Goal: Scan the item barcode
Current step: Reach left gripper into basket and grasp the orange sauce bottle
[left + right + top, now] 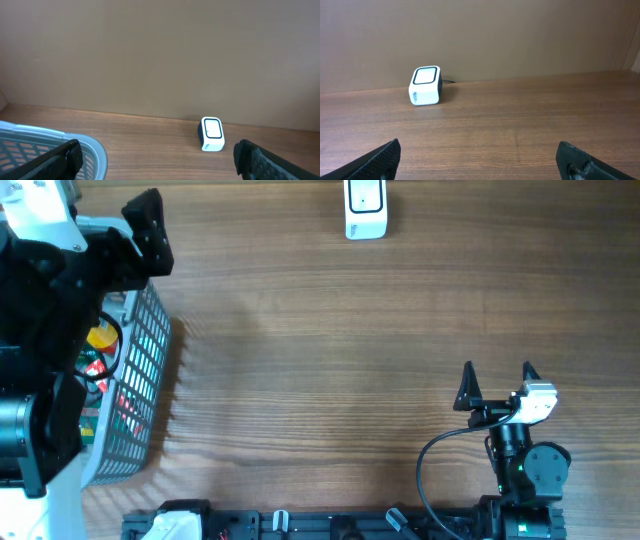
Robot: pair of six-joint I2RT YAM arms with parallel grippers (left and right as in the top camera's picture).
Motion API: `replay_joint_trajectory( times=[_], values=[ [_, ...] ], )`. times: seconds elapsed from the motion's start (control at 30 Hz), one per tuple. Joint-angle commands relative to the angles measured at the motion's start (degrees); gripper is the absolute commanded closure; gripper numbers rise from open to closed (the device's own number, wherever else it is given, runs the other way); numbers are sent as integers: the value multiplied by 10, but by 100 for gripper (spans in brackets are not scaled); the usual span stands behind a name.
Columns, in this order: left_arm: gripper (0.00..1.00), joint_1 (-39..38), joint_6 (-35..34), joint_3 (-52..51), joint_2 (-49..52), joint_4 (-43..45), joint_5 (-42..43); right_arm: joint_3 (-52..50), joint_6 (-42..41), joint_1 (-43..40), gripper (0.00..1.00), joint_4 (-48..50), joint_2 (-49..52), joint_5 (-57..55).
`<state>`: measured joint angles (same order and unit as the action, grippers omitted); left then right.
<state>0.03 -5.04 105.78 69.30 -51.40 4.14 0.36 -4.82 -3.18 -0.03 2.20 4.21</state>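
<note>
Barely getting started here: I'm hovering my left gripper [157, 159] wide open and empty by the basket [150, 370] holding the items [100, 338], right gripper [497, 370] open too, scanner [365, 210] waiting unused.

A wood-grain table [330, 350] fills the overhead frame; in both wrist views a plain brown wall [520, 35] spans the upper half.

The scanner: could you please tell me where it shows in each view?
Overhead: scanner at the top edge, right of centre.
Left wrist: scanner low, right of centre, near the wall.
Right wrist: scanner left of centre, near the wall.
Shared landmark: the wooden table it stands on.
</note>
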Motion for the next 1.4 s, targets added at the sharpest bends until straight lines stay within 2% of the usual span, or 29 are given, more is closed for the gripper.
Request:
replay_joint_trajectory(
  times=[0.0,0.03,0.1,0.2,0.23,0.3,0.4,0.47,0.57,0.73,0.87,1.37],
  values=[
    [0,2,1,6,-15,32,15,-1,3,3,0,1,0,-4],
    [0,2,0,6,-18,54,-9,-1,3,3,0,1,0,-4],
    [0,3,-93,6,-16,85,-150,-1,3,3,0,1,0,-4],
    [0,13,-235,6,0,79,-348,-1,3,3,0,1,0,-4],
    [0,24,-259,6,10,67,-374,-1,3,3,0,1,0,-4],
    [0,51,-293,6,32,36,-381,-1,3,3,0,1,0,-4],
    [0,120,-431,6,78,-55,-378,-1,3,3,0,1,0,-4],
    [0,176,-511,6,119,-116,-335,-1,3,3,0,1,0,-4],
    [0,242,-558,6,185,-174,-244,-1,3,3,0,1,0,-4],
    [0,302,-558,6,293,-192,-134,-1,3,3,0,1,0,-4],
    [0,304,-559,6,357,-191,-88,-1,3,3,0,1,0,-4],
    [0,278,-558,3,430,-172,-74,-1,3,3,0,1,0,-4]
  ],
)
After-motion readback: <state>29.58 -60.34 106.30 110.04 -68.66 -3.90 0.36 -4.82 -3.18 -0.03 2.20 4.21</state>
